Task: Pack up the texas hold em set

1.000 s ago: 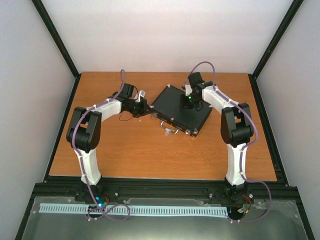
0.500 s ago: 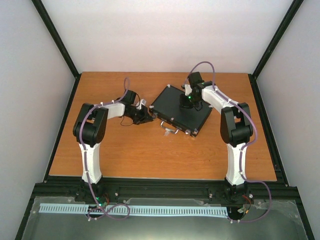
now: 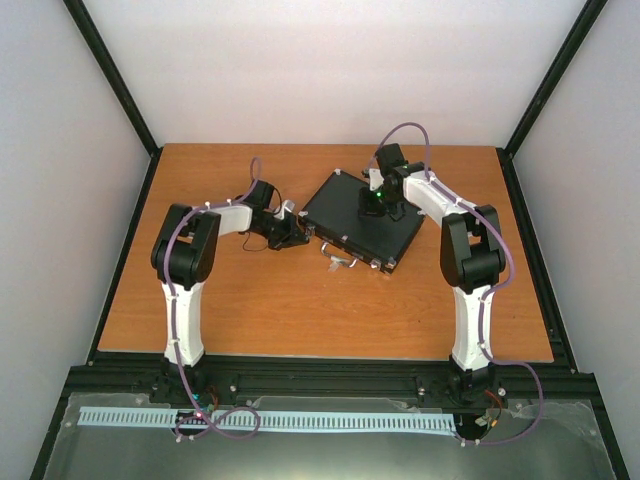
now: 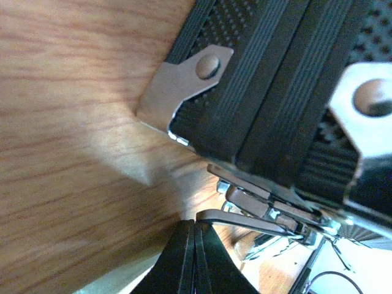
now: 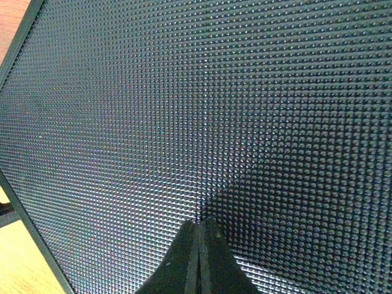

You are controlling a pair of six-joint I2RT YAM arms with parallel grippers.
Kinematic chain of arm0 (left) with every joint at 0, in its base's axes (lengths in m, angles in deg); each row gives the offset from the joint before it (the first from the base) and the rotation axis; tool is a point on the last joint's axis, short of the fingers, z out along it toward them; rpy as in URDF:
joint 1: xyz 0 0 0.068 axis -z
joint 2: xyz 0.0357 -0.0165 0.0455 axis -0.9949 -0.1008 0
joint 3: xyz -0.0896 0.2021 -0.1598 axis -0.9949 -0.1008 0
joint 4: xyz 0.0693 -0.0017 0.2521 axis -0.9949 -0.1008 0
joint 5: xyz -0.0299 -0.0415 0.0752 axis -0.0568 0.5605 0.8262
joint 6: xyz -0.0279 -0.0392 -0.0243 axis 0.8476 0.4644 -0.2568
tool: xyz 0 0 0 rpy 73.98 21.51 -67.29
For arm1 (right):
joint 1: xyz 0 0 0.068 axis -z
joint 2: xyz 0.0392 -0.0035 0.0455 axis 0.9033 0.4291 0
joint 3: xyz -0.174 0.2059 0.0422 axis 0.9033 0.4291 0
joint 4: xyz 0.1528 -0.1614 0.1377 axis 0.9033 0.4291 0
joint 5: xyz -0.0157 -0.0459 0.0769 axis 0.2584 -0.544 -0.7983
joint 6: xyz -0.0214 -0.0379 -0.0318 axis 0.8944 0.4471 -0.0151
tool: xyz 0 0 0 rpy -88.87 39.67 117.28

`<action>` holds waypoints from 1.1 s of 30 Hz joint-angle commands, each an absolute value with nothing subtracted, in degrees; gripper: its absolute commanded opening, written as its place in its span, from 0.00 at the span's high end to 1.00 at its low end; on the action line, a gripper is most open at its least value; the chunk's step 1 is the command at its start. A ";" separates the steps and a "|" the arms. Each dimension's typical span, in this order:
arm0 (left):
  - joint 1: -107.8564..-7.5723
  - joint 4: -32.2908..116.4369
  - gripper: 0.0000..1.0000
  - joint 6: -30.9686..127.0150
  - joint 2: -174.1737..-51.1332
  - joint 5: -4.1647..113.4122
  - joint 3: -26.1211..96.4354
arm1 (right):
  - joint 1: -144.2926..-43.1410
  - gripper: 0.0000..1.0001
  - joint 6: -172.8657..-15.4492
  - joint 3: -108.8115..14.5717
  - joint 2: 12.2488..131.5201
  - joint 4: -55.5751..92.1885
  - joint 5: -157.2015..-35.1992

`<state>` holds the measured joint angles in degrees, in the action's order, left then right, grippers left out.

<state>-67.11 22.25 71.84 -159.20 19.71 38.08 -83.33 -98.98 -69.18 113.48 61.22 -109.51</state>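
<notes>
Your case (image 3: 362,222) lies flat and shut on the counter (image 3: 250,310), skewed, toward the back middle, its clasp side facing the arms. Your right hand (image 5: 197,225) has its fingers pressed together, tips down on the dimpled lid, touching it or nearly so. I judge this is to pin the lid so the two halves meet while a latch is worked. Your left hand (image 4: 195,228), fingers likewise pressed together and holding nothing, sits low over the counter. Its tip is just beside a silver clasp (image 4: 263,217), near the riveted corner plate (image 4: 184,82) — a closed tip makes a firm pusher for flipping it. With the lid down, latching looks like what remains.
</notes>
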 commanded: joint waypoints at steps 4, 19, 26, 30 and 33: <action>-66.72 25.09 0.99 75.23 -163.53 19.35 43.42 | -84.39 0.97 -98.68 -64.18 122.84 68.64 -105.78; -67.35 20.16 0.99 73.40 -163.03 20.04 42.23 | -84.05 0.97 -98.44 -71.42 119.40 70.44 -103.73; -68.79 17.07 0.99 70.06 -157.40 21.11 38.48 | -82.52 0.97 -101.36 -83.48 120.05 71.53 -103.05; -69.27 16.53 0.99 70.00 -157.18 21.27 39.73 | -80.65 0.97 -105.87 -88.11 121.28 67.89 -103.39; -69.27 16.41 0.99 70.51 -157.97 21.08 41.94 | -79.24 0.97 -108.97 -91.60 123.28 63.74 -104.47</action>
<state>-68.92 17.86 71.67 -158.80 20.06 38.86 -81.50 -103.66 -86.88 121.08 68.39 -104.77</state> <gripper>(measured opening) 0.011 0.029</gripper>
